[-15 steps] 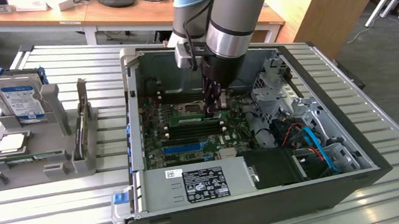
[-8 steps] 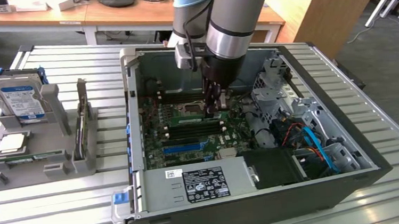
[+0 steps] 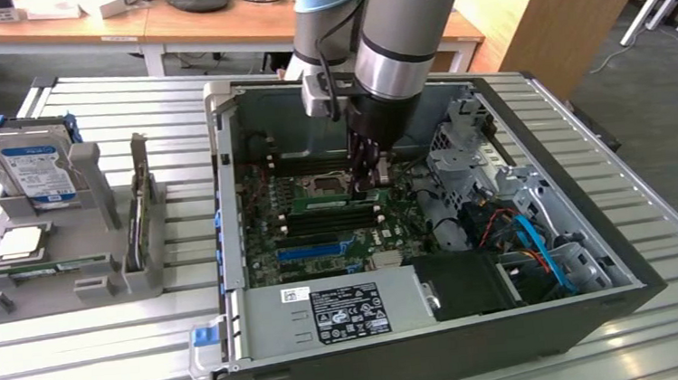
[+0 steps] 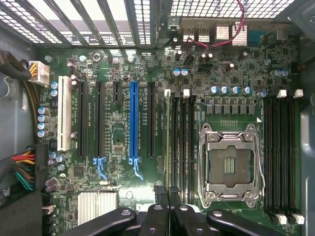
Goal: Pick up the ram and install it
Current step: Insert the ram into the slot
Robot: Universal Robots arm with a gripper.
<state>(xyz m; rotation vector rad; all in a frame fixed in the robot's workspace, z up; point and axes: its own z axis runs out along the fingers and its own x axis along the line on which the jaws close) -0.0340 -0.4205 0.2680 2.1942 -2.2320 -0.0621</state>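
The ram (image 4: pixel 167 137) is a thin pale-green stick seen edge-on. It is held above the black slot closest to the expansion slots, a few slots away from the empty CPU socket (image 4: pixel 229 164). My gripper (image 4: pixel 166 189) is shut, and its black fingertips (image 4: pixel 158 192) pinch one end of the stick. In the exterior view the gripper (image 3: pixel 364 186) reaches straight down into the open computer case (image 3: pixel 590 297). There it sits over the memory slots at the end toward the exterior view's right. The fingers hide the part of the ram under them.
A blue expansion slot (image 4: pixel 133 123) and long black slots lie beside the ram. The power supply (image 3: pixel 337 313), the drive cage and blue cables (image 3: pixel 527 234) crowd the case. On the exterior view's left, a grey fixture (image 3: pixel 104 281) holds a hard drive (image 3: pixel 35 168), a CPU (image 3: pixel 23 244) and an upright card.
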